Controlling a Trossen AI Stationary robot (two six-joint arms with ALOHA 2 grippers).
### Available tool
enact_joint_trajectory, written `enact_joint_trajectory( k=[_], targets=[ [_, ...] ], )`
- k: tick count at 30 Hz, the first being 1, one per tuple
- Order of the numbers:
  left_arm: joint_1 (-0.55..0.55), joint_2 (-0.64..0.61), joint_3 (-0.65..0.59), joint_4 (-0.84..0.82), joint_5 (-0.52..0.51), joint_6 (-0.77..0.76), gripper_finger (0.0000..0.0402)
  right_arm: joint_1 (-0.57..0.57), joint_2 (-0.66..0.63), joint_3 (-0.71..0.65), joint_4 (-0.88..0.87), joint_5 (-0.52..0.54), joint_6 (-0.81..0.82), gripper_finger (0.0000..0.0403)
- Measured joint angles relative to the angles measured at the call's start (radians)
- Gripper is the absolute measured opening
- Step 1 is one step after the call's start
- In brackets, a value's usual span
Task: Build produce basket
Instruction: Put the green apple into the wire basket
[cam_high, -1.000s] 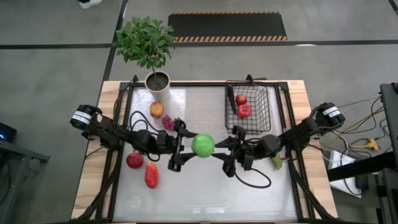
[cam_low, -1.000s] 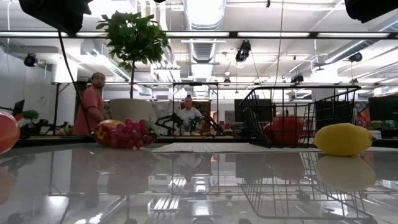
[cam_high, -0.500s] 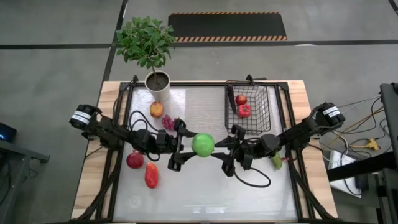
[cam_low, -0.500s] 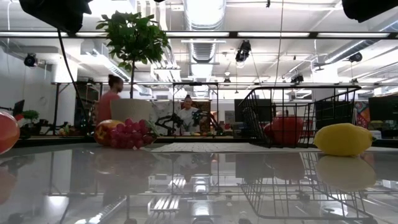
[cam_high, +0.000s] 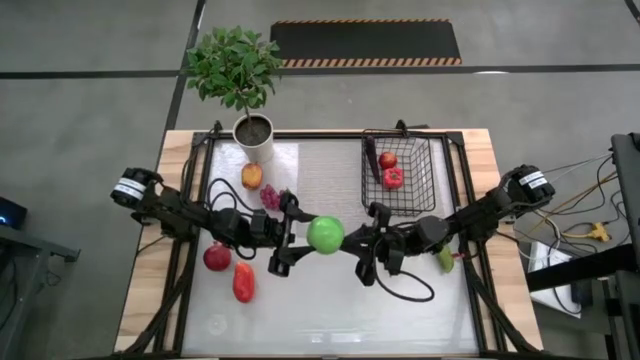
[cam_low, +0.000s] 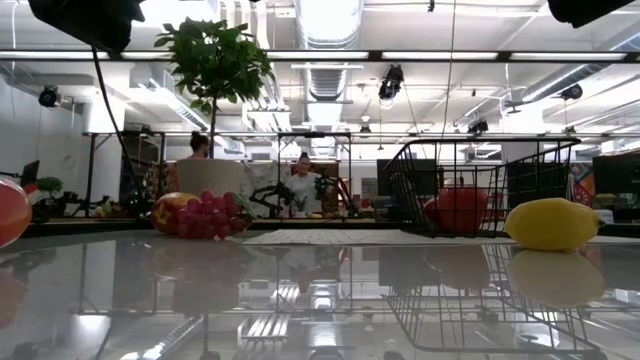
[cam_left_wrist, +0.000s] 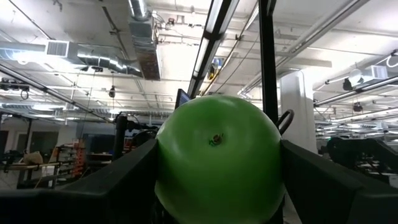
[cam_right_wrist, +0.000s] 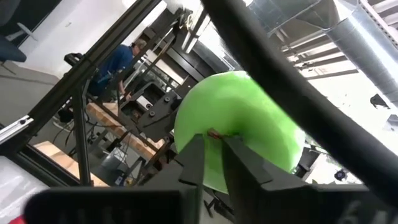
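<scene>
A green apple (cam_high: 325, 234) hangs in the air over the table's middle, held by my left gripper (cam_high: 318, 236), which comes in from the left. My right gripper (cam_high: 352, 241) reaches in level from the right, its fingers drawn close together at the apple's near end (cam_right_wrist: 214, 133). The black wire basket (cam_high: 398, 172) stands at the far right on its base. It holds two red fruits (cam_high: 392, 177) and a dark eggplant (cam_high: 371, 158). Neither gripper nor the apple shows in the low view. My left gripper pinches the green apple between its two fingers (cam_left_wrist: 93, 186), one on each opposite side (cam_left_wrist: 163, 168). The fingers lie level and come from the table's left. The apple is lifted clear of the table. My right gripper has its two fingers (cam_right_wrist: 193, 158) nearly together on the small brown stem (cam_right_wrist: 214, 133) at the apple's end facing it. It comes level from the table's right. The fingers hide most of the place of contact.
On the left lie a red apple (cam_high: 217, 257), a red pepper (cam_high: 243, 282), purple grapes (cam_high: 270, 197) and an orange fruit (cam_high: 252, 176). A yellow lemon (cam_high: 445, 259) lies under my right arm. The white plant pot (cam_high: 254, 138) stands at the far left. People move in the room behind.
My right gripper has crept a little toward the table's left, closer onto the green apple. The apple and my left gripper have stayed almost where they were.
</scene>
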Motion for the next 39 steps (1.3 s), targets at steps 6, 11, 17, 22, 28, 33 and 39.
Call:
enact_joint_trajectory(
  k=[6, 11, 17, 22, 28, 33, 39],
  targets=[
    [0.000, 0.000, -0.007, -0.002, -0.002, 0.000, 0.0286, 0.000, 0.000, -0.001, -0.007, 0.001, 0.000, 0.0009],
    [0.000, 0.000, -0.012, -0.002, -0.005, 0.000, 0.0286, 0.000, 0.000, -0.001, -0.006, 0.005, -0.001, 0.0008],
    [0.001, 0.001, -0.045, 0.028, -0.007, 0.008, 0.0290, 0.000, 0.000, -0.002, -0.009, 0.012, 0.017, 0.0009],
    [0.002, 0.004, -0.082, 0.092, -0.010, 0.008, 0.0292, -0.002, 0.000, -0.002, -0.005, 0.016, 0.014, 0.0029],
    [0.001, 0.010, -0.075, 0.097, -0.003, -0.022, 0.0292, -0.003, 0.000, 0.000, 0.000, -0.011, -0.009, 0.0086],
    [0.001, 0.032, -0.048, 0.105, 0.007, -0.026, 0.0292, -0.008, 0.000, 0.000, 0.020, -0.071, -0.021, 0.0129],
    [0.002, 0.038, -0.045, 0.109, 0.029, -0.025, 0.0292, -0.037, 0.000, 0.000, 0.030, -0.131, -0.001, 0.0126]
  ],
)
